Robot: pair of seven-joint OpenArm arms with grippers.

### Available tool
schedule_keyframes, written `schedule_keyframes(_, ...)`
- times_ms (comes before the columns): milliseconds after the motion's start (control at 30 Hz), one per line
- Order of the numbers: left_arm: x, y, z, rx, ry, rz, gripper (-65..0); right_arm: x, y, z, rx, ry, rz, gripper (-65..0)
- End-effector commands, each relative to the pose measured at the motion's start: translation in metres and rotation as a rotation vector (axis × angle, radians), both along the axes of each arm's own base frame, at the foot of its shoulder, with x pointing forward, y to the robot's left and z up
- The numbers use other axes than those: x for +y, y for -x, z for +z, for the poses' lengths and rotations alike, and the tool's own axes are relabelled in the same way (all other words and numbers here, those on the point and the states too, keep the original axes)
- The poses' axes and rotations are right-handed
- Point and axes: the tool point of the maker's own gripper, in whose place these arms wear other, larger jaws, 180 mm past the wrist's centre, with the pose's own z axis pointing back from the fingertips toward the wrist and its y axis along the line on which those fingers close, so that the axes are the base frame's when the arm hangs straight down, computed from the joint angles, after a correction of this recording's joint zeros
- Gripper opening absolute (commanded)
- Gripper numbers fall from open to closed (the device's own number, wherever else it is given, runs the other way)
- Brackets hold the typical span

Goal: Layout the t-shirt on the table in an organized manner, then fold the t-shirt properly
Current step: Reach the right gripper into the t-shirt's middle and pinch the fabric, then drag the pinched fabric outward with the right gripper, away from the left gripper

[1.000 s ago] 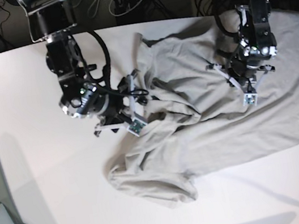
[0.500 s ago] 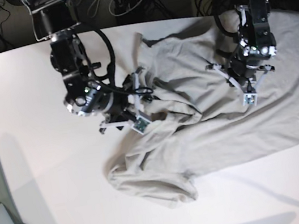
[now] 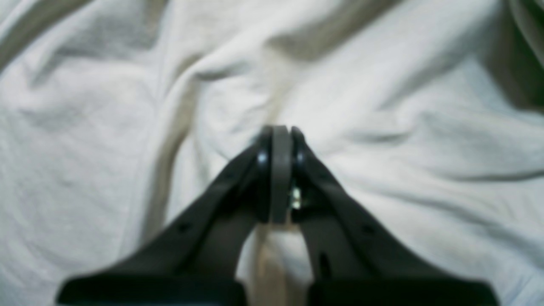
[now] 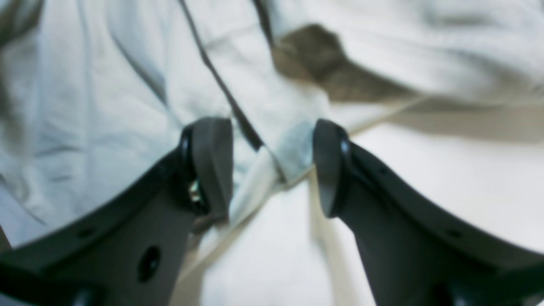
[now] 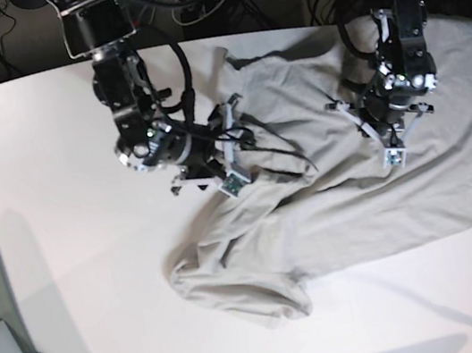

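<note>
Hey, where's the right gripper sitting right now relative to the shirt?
In the base view the right gripper is left of centre, open over the t-shirt's left edge; its wrist view shows a hem corner between the fingers, with bare table beside.

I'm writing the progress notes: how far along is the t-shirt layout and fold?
Done: nothing clearly; the t-shirt lies rumpled on the table, one end bunched. In hand: the left gripper is shut, held over the cloth; whether it pinches fabric is unclear. The right gripper is open, its fingers straddling a fabric edge from above. Left: smoothing the shirt flat, then every fold.
</note>
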Motion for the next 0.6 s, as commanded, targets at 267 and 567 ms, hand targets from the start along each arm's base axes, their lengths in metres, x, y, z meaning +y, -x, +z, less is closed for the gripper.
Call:
schedule_keyframes(267,0.000,-0.007,0.008,-0.026,-0.004,-0.002,-64.9,0.011,-0.017,0.014,-0.050,-0.068,-0.002,-51.4)
schedule_keyframes(567,0.002,-0.012,0.010,-0.036,-0.009,-0.001,-64.9,0.006,-0.046,0.055,-0.177,-0.068,-0.010,-65.0)
